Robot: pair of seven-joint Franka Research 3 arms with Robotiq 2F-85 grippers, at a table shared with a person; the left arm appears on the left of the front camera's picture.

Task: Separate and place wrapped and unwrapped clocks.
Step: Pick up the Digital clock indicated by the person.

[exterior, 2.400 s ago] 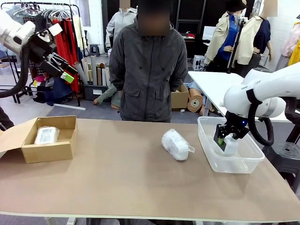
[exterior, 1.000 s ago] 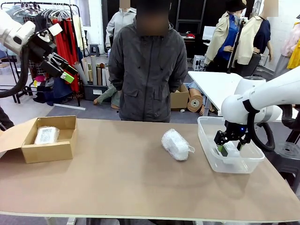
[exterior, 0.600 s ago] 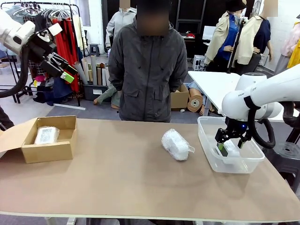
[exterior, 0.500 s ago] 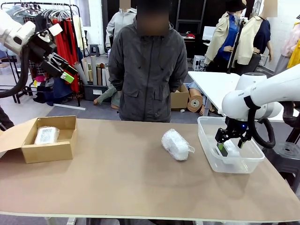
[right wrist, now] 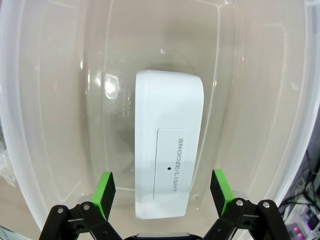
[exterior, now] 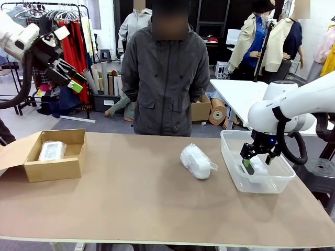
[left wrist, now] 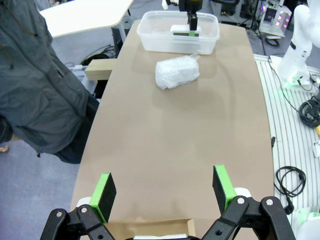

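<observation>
Right wrist view: bare clock (right wrist: 167,150) lies flat in the tub (right wrist: 30,125), right jaws apart astride its near end. Light, rigid and slick by the look: pinch across its long sides. Left jaws gape high over the box (exterior: 57,170); a wrapped clock (exterior: 52,150) inside it and another (exterior: 196,160) on the table (exterior: 131,209) look soft.

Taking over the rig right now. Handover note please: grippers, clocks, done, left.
Left gripper: open, empty, raised high above the cardboard box end of the table.
Right gripper: open, down in the clear tub, fingers either side of the bare clock, not gripping it.
Clocks: bare clock lies flat in the tub; boxed wrapped clock is in the cardboard box; loose wrapped clock sits on the table beside the tub.
Done: bare clock and one wrapped clock sorted.
Left: loose wrapped clock, probably to the box.
</observation>
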